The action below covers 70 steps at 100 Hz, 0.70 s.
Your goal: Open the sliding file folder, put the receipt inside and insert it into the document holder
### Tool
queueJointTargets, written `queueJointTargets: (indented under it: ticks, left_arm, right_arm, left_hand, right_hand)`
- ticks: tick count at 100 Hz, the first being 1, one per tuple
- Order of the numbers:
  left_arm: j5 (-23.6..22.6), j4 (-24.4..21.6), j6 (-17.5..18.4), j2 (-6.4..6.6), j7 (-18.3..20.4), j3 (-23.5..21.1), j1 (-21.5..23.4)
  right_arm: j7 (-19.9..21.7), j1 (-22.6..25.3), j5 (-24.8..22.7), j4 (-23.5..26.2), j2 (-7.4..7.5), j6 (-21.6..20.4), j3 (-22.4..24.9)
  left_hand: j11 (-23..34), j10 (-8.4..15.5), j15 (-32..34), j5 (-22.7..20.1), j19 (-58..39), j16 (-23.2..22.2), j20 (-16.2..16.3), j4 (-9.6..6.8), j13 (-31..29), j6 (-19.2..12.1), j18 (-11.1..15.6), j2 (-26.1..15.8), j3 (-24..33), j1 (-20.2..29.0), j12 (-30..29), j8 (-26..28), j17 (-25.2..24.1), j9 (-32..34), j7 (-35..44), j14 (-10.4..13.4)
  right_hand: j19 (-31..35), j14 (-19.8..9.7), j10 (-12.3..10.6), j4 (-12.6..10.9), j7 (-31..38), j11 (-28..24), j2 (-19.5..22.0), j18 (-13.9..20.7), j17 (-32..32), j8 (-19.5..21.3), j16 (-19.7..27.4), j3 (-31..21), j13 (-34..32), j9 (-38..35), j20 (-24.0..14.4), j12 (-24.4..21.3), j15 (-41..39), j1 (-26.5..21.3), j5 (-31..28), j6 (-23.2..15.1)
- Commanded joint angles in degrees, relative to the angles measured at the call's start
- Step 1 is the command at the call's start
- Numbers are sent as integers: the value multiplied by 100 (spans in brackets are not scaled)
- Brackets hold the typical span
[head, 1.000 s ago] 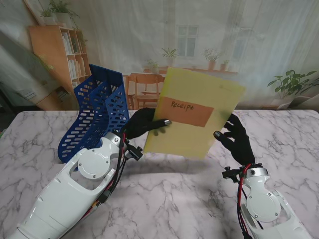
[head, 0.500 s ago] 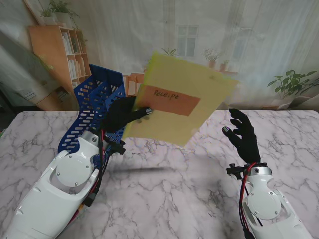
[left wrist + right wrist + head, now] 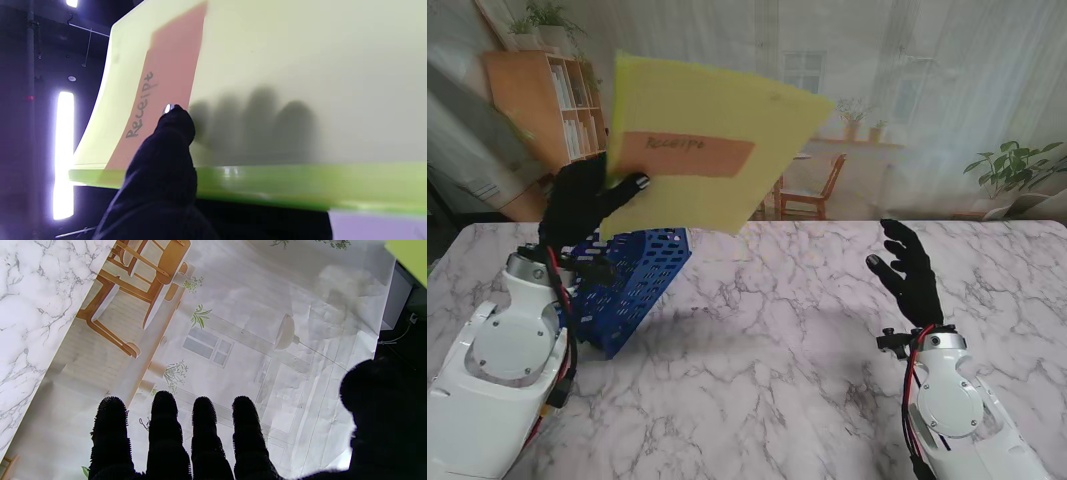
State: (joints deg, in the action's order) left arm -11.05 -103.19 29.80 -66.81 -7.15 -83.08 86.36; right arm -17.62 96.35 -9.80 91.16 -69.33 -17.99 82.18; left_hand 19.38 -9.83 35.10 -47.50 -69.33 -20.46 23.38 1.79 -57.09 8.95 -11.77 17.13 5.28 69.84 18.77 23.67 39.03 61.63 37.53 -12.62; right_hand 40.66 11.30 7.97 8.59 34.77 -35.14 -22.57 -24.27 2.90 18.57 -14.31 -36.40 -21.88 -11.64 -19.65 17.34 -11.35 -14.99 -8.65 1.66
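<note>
Nearest to me on the right, the black-gloved right hand (image 3: 909, 272) is raised above the white marble-patterned table (image 3: 787, 340), palm turned toward the middle, its fingers (image 3: 164, 426) spread apart and nothing held in them.

On the left, the black-gloved left hand (image 3: 582, 205) is lifted well above the table and is clamped on the edge of the flat yellow plastic sliding file folder (image 3: 727, 140). In the left wrist view the thumb (image 3: 173, 133) is pressed on the near face of the folder, and the other fingers are seen only as dark shadows through the translucent sheet. An orange paper receipt (image 3: 682, 155), hand-lettered "Receipt", is seen through the folder's face, so it lies inside. The folder is held in the air, tilted, clear of the table.

Just beneath the folder and beside the left wrist, the blue perforated plastic document holder (image 3: 627, 285) stands on the table, leaning. The folder is above it, not inserted.

Farthest away hangs a printed backdrop of a room (image 3: 897, 110).
</note>
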Motion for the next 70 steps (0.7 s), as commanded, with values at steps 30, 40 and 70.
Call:
queueJointTargets:
  ticks: [30, 40, 70]
  left_arm:
    - [-370, 322, 673, -58, -483, -812, 40]
    - [-444, 479, 842, -92, -631, -1020, 24]
    - [-758, 943, 1230, -223, -1170, -1391, -17]
  right_arm:
    - [-10, -46, -4, -69, -28, 129, -77]
    - [-7, -58, -15, -83, -26, 141, -89]
    - [-14, -99, -20, -113, -30, 212, -141]
  left_hand:
    - [-23, 48, 83, -180, -164, 83, -168, -88, -55, -447, 471, -175, 304, 220, -45, 31, 213, 62, 142, -69]
    - [-21, 61, 80, -167, -161, 90, -176, -89, -53, -455, 486, -187, 292, 220, -47, 27, 208, 51, 141, -57]
    - [-19, 71, 77, -153, -161, 101, -189, -94, -36, -481, 487, -210, 258, 227, -49, 13, 193, 31, 152, -43]
  right_hand:
    - [-208, -231, -131, 52, 69, 42, 71, 352, -31, -140, 138, -233, 170, 149, -143, -36, 341, 264, 211, 39]
    - [-222, -231, -129, 58, 77, 35, 64, 344, -14, -148, 141, -237, 164, 139, -154, -33, 333, 269, 209, 40]
    - [-250, -232, -116, 60, 96, 29, 67, 358, -6, -169, 154, -288, 179, 147, -171, -31, 318, 248, 211, 51]
